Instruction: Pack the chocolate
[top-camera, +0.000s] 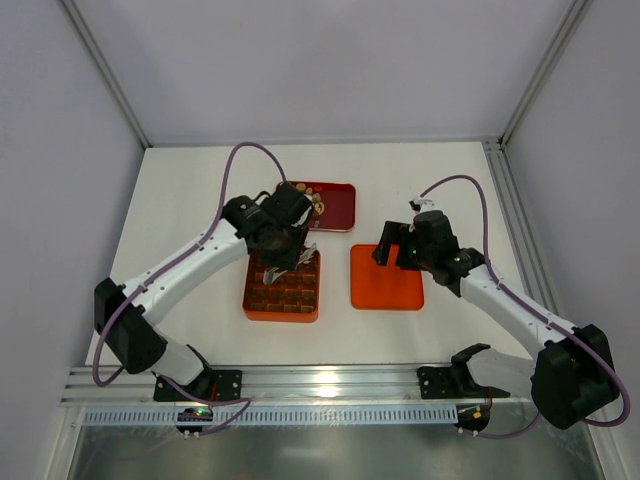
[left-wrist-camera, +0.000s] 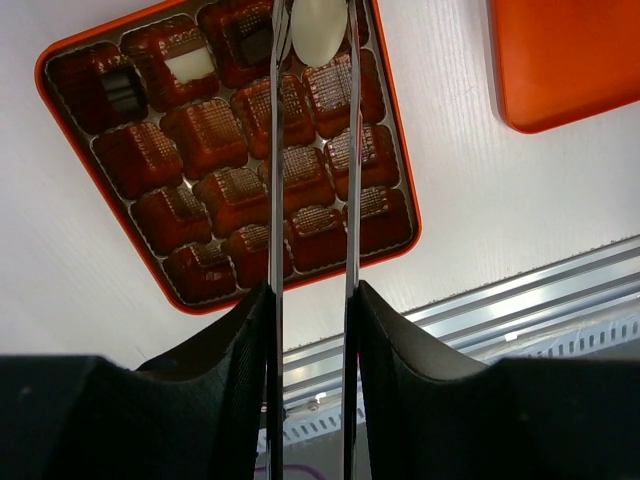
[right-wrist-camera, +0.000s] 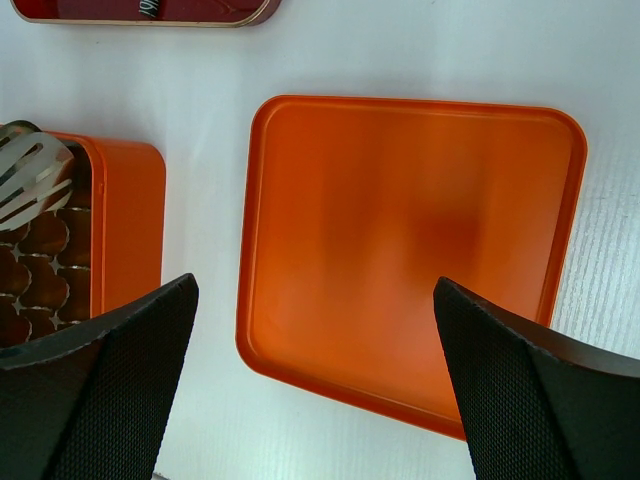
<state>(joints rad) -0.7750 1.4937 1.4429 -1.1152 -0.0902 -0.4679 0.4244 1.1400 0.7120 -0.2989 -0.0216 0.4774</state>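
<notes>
Two orange pieces were set side by side on the counter (top-camera: 180, 200): a square box (top-camera: 281, 303) with a grid of brown cups, and, to its right and apart from it, a flat lid (top-camera: 388, 288). Beyond the box, a dark red tray (top-camera: 338, 205) was placed, with more pieces heaped at its left end, partly hidden by the left arm.

Metal tongs (left-wrist-camera: 275, 150) were clenched between the fingers of the left end effector (left-wrist-camera: 312, 295), and one round, cream-white chocolate (left-wrist-camera: 318, 30) was pinched between their tips, above a cup in the box's far row. In that same row a white cube (left-wrist-camera: 190, 65) was seated between two dark cubes (left-wrist-camera: 122, 88); the remaining cups that could be seen were bare. The long tong arms were laid across the wrist view and covered a strip of the grid. From above, the far edge of the box was blocked by the left wrist.

The right end effector (right-wrist-camera: 315, 290) was held above the lid with its jaws spread wide, grasping nothing, and the lid's far right corner was masked by it in the top view.

The counter was white and faintly ribbed. An aluminium rail (top-camera: 320, 385) was fixed along its near edge. Plain pale walls (top-camera: 330, 60) were joined by metal posts (top-camera: 105, 72) at the corners. Purple cables (top-camera: 245, 150) were looped above both arms.
</notes>
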